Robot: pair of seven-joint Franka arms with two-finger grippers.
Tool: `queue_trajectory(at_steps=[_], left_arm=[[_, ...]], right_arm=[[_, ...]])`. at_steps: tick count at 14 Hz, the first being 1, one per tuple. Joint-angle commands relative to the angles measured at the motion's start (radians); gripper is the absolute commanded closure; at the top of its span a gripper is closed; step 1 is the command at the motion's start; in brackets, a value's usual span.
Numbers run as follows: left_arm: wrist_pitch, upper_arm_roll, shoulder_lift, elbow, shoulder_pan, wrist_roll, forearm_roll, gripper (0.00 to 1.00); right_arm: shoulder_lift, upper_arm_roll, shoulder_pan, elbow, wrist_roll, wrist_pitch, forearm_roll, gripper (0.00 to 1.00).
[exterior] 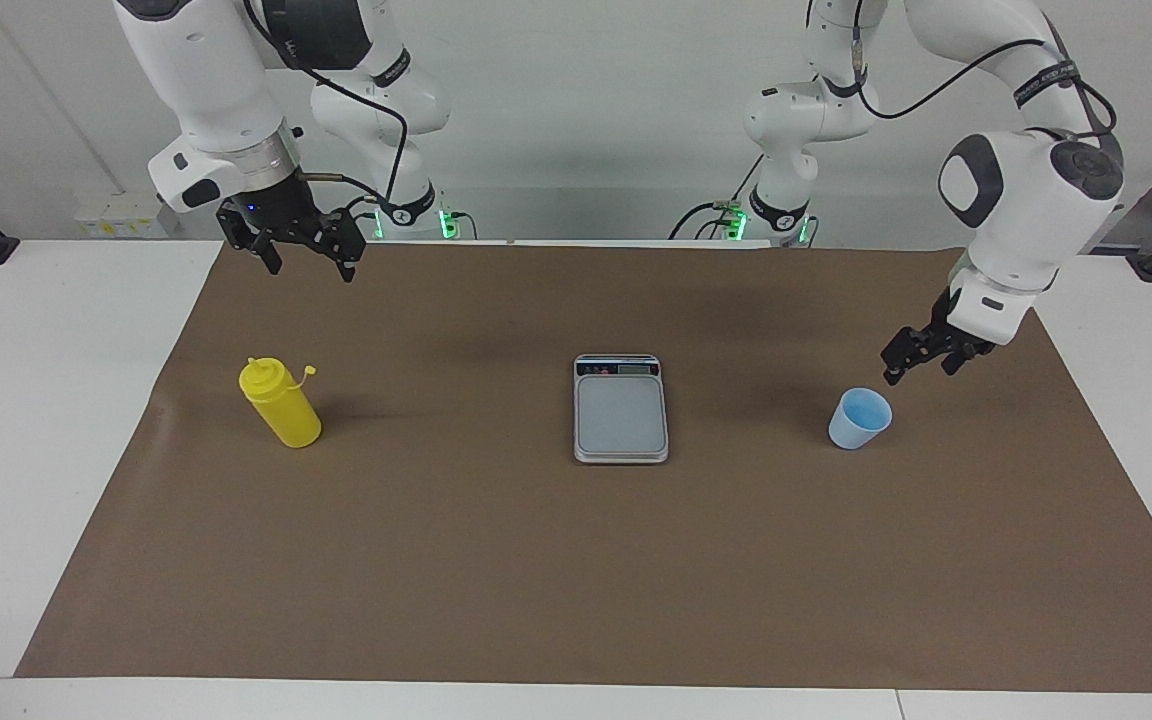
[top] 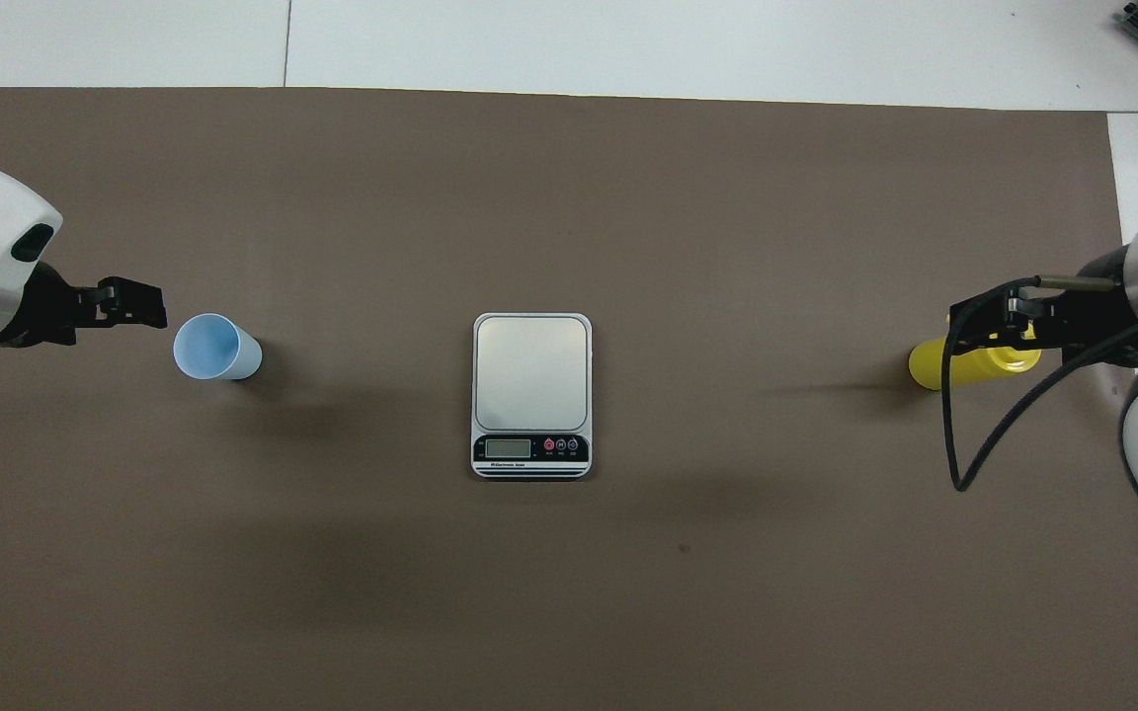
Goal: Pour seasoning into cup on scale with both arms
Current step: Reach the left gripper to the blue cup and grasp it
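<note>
The white counter (exterior: 56, 400) carries a brown mat (exterior: 576, 560), and all three task things are spread in one row across it, each with room for a side approach. The right arm (exterior: 206, 90) waits. The left arm (exterior: 1026, 200) bends low toward its own end of the row.

The scale (exterior: 621, 415) lies flat at the mat's centre with nothing on it and its display strip turned toward the robots. It probably sits there because both arms can reach it. In the overhead view the seasoning bottle (top: 964, 363) stands at three o'clock from the scale (top: 531, 385), and the cup (top: 213, 348) stands upright at nine o'clock, so the cup is not yet on the scale.

The right gripper (exterior: 310, 270) hangs high, fingers released and empty. The left gripper (exterior: 919, 372) is just beside the cup (exterior: 860, 418), at one o'clock from it in the facing view, fingers spread and holding nothing, apparently lining up a grasp.

Overhead, the right gripper (top: 999, 326) seems to lie across the bottle, but the facing view shows it well above the seasoning bottle (exterior: 281, 405). Only the overhead view shows the scale's buttons.
</note>
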Motion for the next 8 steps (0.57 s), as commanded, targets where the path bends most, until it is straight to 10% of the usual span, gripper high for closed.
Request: queue_trajectory(at_steps=[1,8], left_arm=[[0.081,-0.008,0.009,-0.057,0.032,-0.019,0.0,0.0],[0.24,-0.01,0.046,-0.178,0.014,-0.094,0.0,0.0]], right_arm=[[-0.026,0.001,-0.01,-0.03,-0.024,0.012,-0.007,0.0],[-0.026,0.001,-0.01,-0.03,-0.024,0.012,-0.007,0.0]])
